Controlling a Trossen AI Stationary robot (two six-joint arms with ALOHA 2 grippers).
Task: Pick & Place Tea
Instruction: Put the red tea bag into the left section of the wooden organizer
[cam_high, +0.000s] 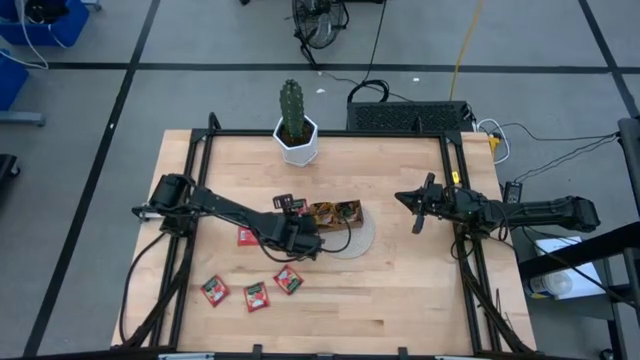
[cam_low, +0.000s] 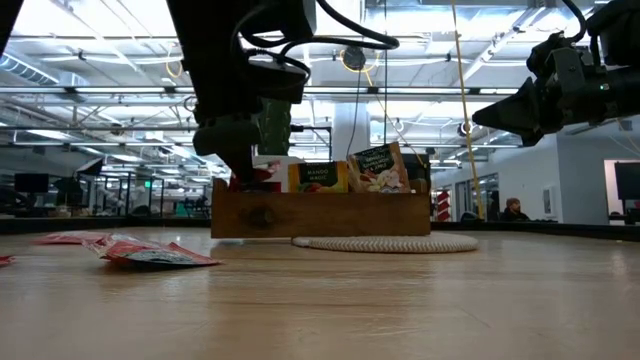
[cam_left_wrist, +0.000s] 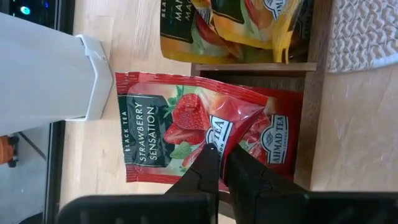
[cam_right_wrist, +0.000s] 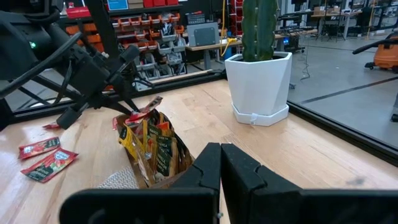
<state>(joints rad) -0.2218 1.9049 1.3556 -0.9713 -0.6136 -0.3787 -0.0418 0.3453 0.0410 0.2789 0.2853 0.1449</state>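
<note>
My left gripper (cam_left_wrist: 221, 155) is shut on a red strawberry tea sachet (cam_left_wrist: 186, 124) over the left end of the brown wooden tray (cam_high: 345, 226). It also shows in the high view (cam_high: 293, 218) and low view (cam_low: 240, 168). Orange-yellow sachets (cam_left_wrist: 230, 25) stand upright in the tray. Several red sachets lie flat on the table at the near left (cam_high: 257, 296), and one lies nearer the tray (cam_high: 247, 236). My right gripper (cam_right_wrist: 221, 155) is shut and empty, held in the air to the right of the tray (cam_high: 415, 208). My left gripper pinches the middle of one edge of the red sachet (cam_left_wrist: 219, 144) between its two fingers. The fingers come from above, slanting down toward the tray's left end. The sachet hangs below them at the tray's end compartment (cam_right_wrist: 140, 113). I cannot tell whether it touches the tray.
The tray sits on a round woven mat (cam_high: 368, 240). A cactus in a white pot (cam_high: 297, 142) stands at the table's far edge, behind the tray. A black frame (cam_high: 455, 190) borders the table. Bare wood lies between the mat and the right arm.
</note>
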